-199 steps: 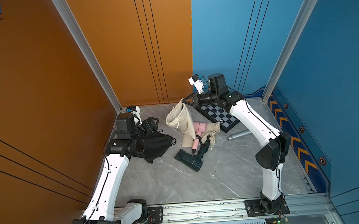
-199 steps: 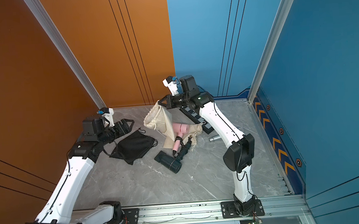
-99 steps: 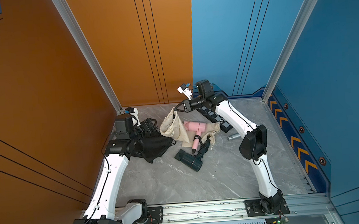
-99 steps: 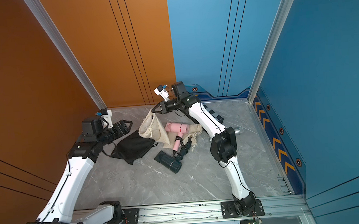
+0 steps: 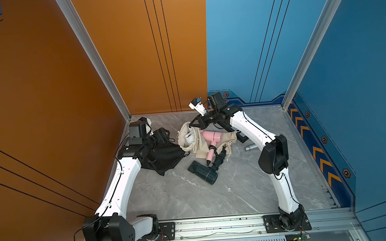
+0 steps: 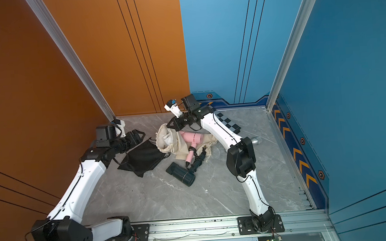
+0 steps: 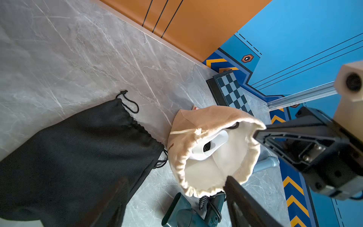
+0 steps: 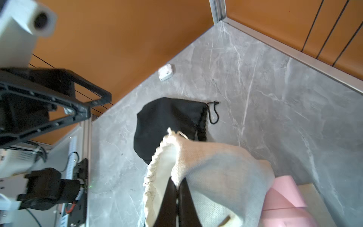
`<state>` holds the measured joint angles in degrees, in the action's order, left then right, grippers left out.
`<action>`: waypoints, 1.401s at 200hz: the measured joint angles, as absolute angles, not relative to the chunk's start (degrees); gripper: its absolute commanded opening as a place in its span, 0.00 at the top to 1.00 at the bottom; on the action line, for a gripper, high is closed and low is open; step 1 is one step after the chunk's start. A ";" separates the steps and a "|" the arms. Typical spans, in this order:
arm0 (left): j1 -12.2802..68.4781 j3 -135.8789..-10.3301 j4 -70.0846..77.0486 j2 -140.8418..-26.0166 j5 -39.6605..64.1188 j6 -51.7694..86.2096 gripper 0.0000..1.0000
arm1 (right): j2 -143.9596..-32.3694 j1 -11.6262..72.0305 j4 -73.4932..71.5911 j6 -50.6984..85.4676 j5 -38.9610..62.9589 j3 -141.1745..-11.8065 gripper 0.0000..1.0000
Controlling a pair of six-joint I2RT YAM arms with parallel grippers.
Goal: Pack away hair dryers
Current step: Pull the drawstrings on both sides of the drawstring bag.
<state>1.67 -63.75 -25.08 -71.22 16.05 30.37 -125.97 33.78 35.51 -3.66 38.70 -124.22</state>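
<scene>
In both top views the white dryer point(image 5: 189, 138) barely peeks from the cream bag point(image 5: 183, 129), with the pink dryer point(image 5: 213, 136) just right of it and the teal dryer point(image 5: 204, 173) nearer. Left wrist: the left gripper point(image 7: 174, 179) has its fingers spread and empty. Right wrist: the right gripper point(image 8: 177, 182) pinches the bag's rim, lower than a second ago.

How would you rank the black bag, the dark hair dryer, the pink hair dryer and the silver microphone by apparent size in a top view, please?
1. black bag, clearly largest though partly covered.
2. dark hair dryer and pink hair dryer: too alike to rank.
3. silver microphone, smallest, partly hidden.
</scene>
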 measured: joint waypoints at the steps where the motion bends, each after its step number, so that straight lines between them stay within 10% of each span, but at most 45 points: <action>1: 1.67 -63.75 -25.08 -71.26 16.05 30.41 0.23 | -125.82 33.89 35.46 -3.81 38.46 -124.01 1.00; 280: 4.62 -48.62 8.99 -81.84 24.03 71.70 0.35 | -113.45 39.11 24.40 -8.16 28.18 -104.92 1.00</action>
<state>4.62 -48.62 8.99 -81.84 24.03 71.70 -113.45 39.11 24.40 -8.16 28.18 -104.92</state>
